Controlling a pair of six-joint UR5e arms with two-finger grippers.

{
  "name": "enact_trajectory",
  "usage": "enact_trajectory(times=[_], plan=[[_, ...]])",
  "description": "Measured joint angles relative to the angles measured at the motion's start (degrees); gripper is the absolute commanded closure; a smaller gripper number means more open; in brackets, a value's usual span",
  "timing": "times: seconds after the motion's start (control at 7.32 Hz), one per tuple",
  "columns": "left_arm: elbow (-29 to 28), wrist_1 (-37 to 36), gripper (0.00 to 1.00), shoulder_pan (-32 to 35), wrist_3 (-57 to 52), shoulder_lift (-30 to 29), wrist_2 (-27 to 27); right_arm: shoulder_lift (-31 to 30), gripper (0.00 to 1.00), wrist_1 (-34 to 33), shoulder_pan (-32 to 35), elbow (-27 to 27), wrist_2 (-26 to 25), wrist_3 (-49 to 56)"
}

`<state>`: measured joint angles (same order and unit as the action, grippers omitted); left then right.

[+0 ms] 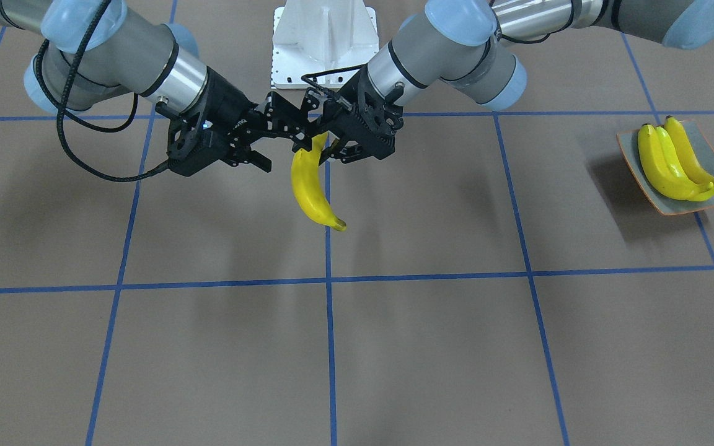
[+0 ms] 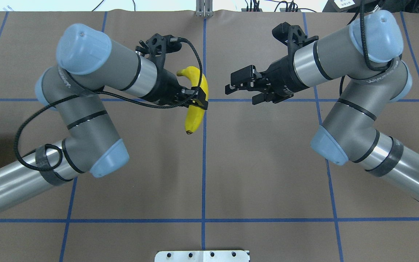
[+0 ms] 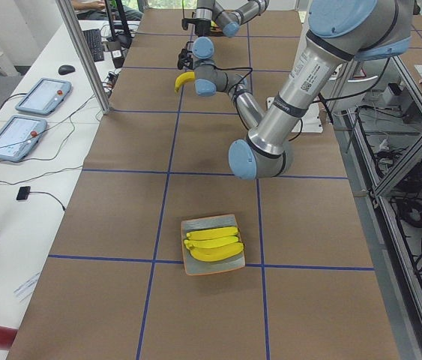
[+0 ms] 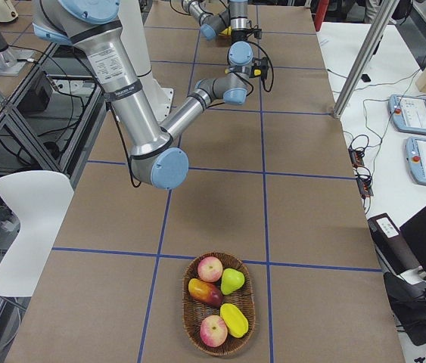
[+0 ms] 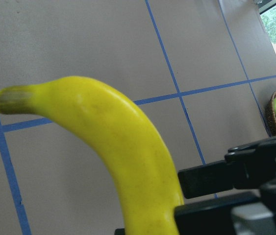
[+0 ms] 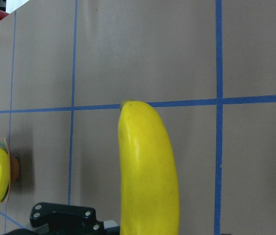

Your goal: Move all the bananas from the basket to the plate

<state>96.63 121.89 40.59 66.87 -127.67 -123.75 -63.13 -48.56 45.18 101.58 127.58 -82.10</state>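
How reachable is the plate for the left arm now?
Probably yes: the plate sits on that arm's side, nothing shows between, and the right end effector stands open, apart from the banana.

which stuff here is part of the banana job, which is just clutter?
Job: held banana, left end effector gripping it, plated bananas, plate, basket.
Clutter: apples, green pear in the basket; tablets.

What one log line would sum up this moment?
left gripper: shut on banana, held above table | right gripper: open, empty, nearby | other bananas: on plate
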Motion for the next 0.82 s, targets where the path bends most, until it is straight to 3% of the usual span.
enact_trajectory(times=[0.27,0.41,0.68,0.82], plan=[[6.61,-13.46,1.00,5.30,-7.21,5.96,-4.34,-5.89,0.00,4.66,0.56,0.28,-3.71,0.07],[10.90,-24.58,1.00,6.10,-11.73,7.68,-3.28,-8.14,0.00,6.23,0.70,0.27,-5.21,0.11],[18.38,-46.28,1.00,5.84,-22.11,9.04,6.08,-10.08,0.00,7.14,0.75,0.12,-7.28,0.17],[20.52,-52.82,1.00,5.48,-26.02,10.84,10.90,-10.51,0.00,7.21,0.75,0.11,-7.88,0.18]])
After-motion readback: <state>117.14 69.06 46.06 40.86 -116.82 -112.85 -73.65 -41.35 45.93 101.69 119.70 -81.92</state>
